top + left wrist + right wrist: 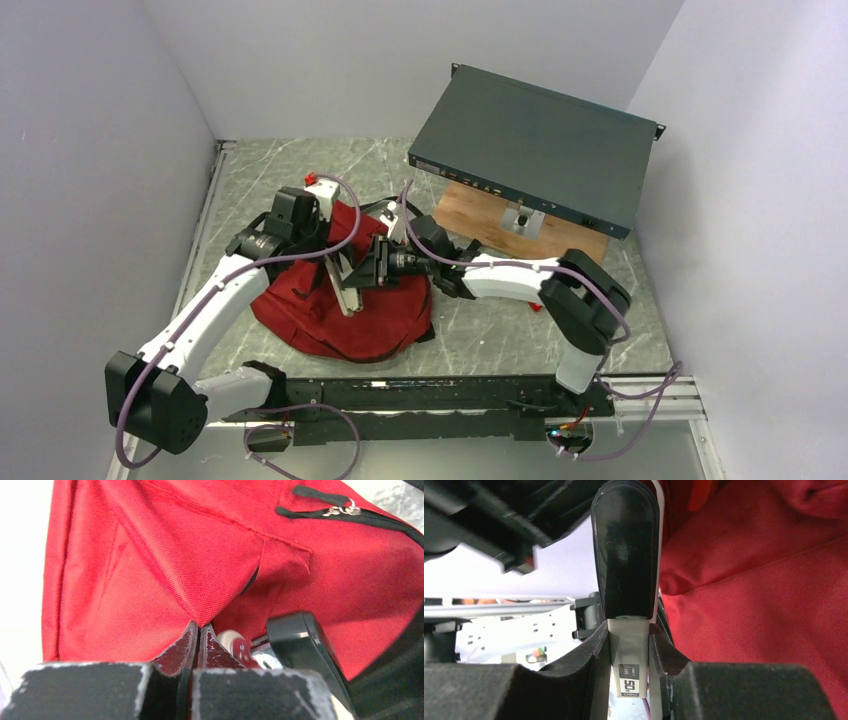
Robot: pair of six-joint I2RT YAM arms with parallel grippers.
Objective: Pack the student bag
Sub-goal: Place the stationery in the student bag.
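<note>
Red student bag (340,320) lay slumped on the marble-patterned counter (500,330), at about 8 o'clock from the middle of the overhead view, with both arms meeting over its upper edge. Reaching in from 9 o'clock, the left gripper (200,630) had its fingers (182,647) pressed together on a peak of the red fabric, apparently lifting the lip of the bag's opening. Reaching in from 3 o'clock, the right gripper (629,630) pinched a black-and-white item (626,555), possibly a stapler, by its white lower body, its rounded black end pointing away from the wrist and close beside the red cloth. A dark teal metal box (530,160) rested on a wooden board (480,215) at 1 o'clock, well apart from the bag. The step in hand looked like loading this item while the other arm held the mouth open. Whether the mouth gaped wide enough could not be told. The next move probably called for sliding the item under the raised fabric before letting go, with the left grip staying firm so the cloth did not sag shut.
</note>
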